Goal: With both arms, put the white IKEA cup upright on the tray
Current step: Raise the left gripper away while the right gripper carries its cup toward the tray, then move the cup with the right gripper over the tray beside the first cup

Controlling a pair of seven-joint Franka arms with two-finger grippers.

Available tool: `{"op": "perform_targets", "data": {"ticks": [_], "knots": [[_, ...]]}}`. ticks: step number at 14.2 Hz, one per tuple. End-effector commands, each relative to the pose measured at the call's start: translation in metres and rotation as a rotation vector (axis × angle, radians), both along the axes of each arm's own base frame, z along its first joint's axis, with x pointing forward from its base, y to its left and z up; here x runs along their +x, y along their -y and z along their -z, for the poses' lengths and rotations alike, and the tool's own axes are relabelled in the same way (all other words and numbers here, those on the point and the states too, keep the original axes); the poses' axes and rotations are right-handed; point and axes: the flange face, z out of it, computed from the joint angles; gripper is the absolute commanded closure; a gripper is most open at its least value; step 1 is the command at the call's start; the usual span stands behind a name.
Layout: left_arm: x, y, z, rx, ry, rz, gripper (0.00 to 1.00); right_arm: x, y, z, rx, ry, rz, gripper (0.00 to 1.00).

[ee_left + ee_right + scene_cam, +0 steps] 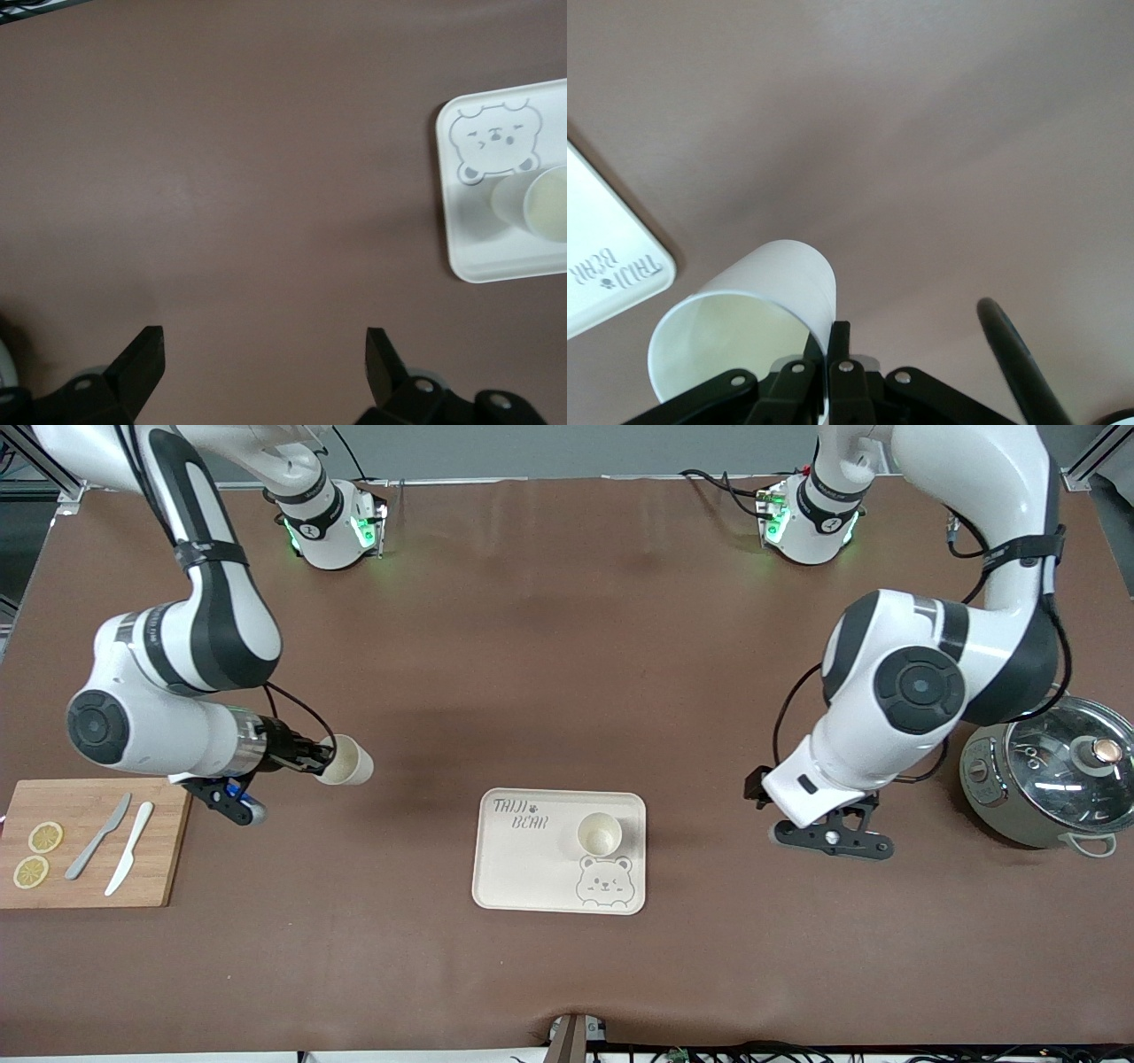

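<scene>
Pinching cup [347,760] by rim wall, right gripper [321,762] clamped, cup tilted sideways over bare table between board [89,841] and tray [523,868]. Cup looks light, stiff, smooth; rim grip likely prone to slip. Second cup [599,834] upright on tray. Left gripper [833,841] waits, fingers [142,359] spread, empty, beside tray.

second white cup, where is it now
The second white cup is held tilted in the right pincer, over bare table between the cutting board and tray.

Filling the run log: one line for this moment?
right hand: shut on held cup, tipped | left hand: open, waiting | tray: one upright cup
</scene>
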Motion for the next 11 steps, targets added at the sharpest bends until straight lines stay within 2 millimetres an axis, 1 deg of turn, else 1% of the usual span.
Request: {"op": "perform_targets", "data": {"ticks": [1,2,4,5,6,7,8,9,10,11], "knots": [[-0.007,-0.041,-0.019,-0.011,-0.001,0.019,0.00,0.015,-0.034,-0.003,-0.018,0.003,0.072,1.00],[-0.007,-0.059,-0.024,-0.028,-0.003,0.015,0.00,0.016,-0.044,-0.001,-0.027,0.002,0.084,1.00],[-0.007,-0.087,-0.033,-0.041,0.000,0.008,0.00,0.017,-0.055,0.004,-0.036,-0.007,0.106,1.00],[-0.008,-0.099,-0.031,-0.040,-0.006,0.002,0.00,0.016,-0.064,0.006,-0.044,-0.011,0.115,1.00],[-0.010,-0.107,-0.032,-0.040,-0.008,-0.008,0.00,0.017,-0.071,0.006,-0.047,-0.008,0.125,1.00],[-0.012,-0.111,-0.032,-0.040,-0.009,-0.012,0.00,0.021,-0.073,0.006,-0.050,-0.006,0.143,1.00],[-0.014,-0.123,-0.038,-0.041,-0.005,-0.028,0.00,0.024,-0.079,0.010,-0.053,-0.001,0.163,1.00],[-0.019,-0.130,-0.041,-0.044,-0.004,-0.033,0.00,0.024,-0.089,0.013,-0.056,0.010,0.184,1.00],[-0.025,-0.131,-0.046,-0.048,-0.003,-0.034,0.00,0.024,-0.103,0.016,-0.062,0.023,0.208,1.00],[-0.034,-0.134,-0.051,-0.050,-0.001,-0.038,0.00,0.026,-0.112,0.019,-0.066,0.031,0.242,1.00]]}}
